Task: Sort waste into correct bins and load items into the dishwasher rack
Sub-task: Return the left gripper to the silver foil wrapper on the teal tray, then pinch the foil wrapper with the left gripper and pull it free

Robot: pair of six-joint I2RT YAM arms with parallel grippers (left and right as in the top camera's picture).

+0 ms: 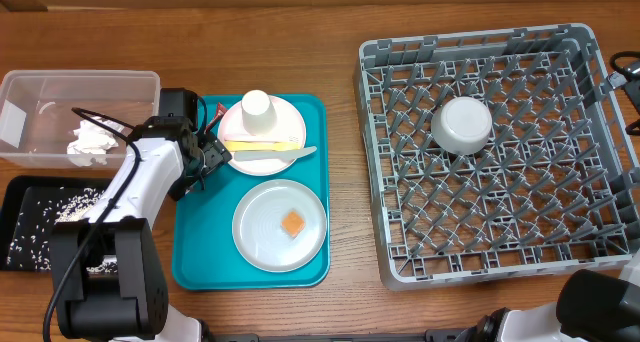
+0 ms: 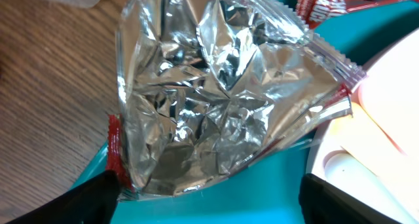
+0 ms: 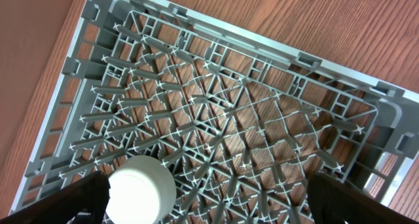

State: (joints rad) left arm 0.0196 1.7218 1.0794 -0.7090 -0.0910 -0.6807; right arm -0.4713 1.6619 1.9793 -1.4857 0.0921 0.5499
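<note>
The crumpled foil [image 2: 216,93] fills most of the left wrist view, lying over the left edge of the teal tray [image 1: 200,247] with part of it above the wooden table [image 2: 39,86]. The left gripper [image 2: 216,199] is released: its fingertips [image 2: 91,198] sit wide apart in the lower corners of the frame with the foil between them, and the right-hand tip is clear of it. Red wrappers [image 2: 327,4] lie at the top edge of that view. In the overhead view, the tray holds a pinkish-white plate [image 1: 290,117] at the top, which carries a small cup [image 1: 257,105], a yellow utensil [image 1: 262,144] and a pale utensil [image 1: 290,155]. Below it is a white plate [image 1: 252,232] with an orange square [image 1: 293,224] on it. At the upper left, a clear tub [image 1: 80,82] contains a white napkin [image 1: 92,142]. Below the tub, a black tray [image 1: 25,197] holds rice grains [image 1: 70,207]. The rack [image 1: 400,232] occupies the right half of the frame, with a white bowl [image 1: 461,124] upside down near its upper middle. The right gripper [image 3: 209,201] hangs over the rack, released, with nothing between its fingertips.
</note>
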